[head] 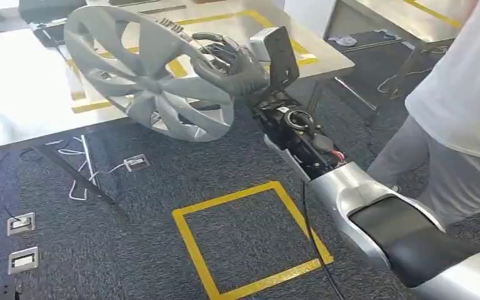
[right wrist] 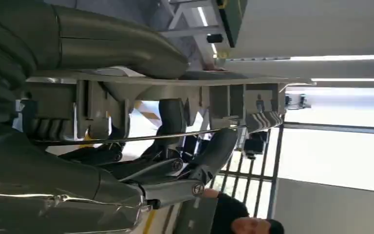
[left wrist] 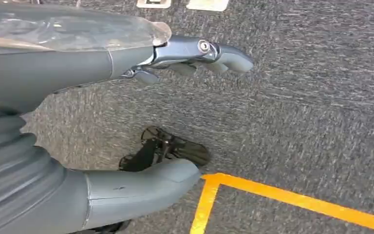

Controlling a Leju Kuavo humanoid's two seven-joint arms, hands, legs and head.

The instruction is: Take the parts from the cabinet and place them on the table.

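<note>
A silver wheel cover (head: 144, 69) with curved spokes hangs tilted over the near edge of the light table (head: 25, 94). My right hand (head: 231, 62) grips its rim on the right side, dark fingers wrapped over the edge. In the right wrist view the cover's rim (right wrist: 175, 83) runs edge-on between the thumb and fingers of that hand (right wrist: 165, 165). My left hand (left wrist: 78, 68) hangs over the grey carpet with thumb and fingers apart and nothing in it.
A person (head: 456, 112) in a white shirt and grey trousers stands close on the right. Yellow tape marks a square (head: 250, 244) on the carpet. Cables (head: 81, 162) and floor sockets (head: 22, 223) lie under the table's left part. Another table (head: 400, 15) stands behind.
</note>
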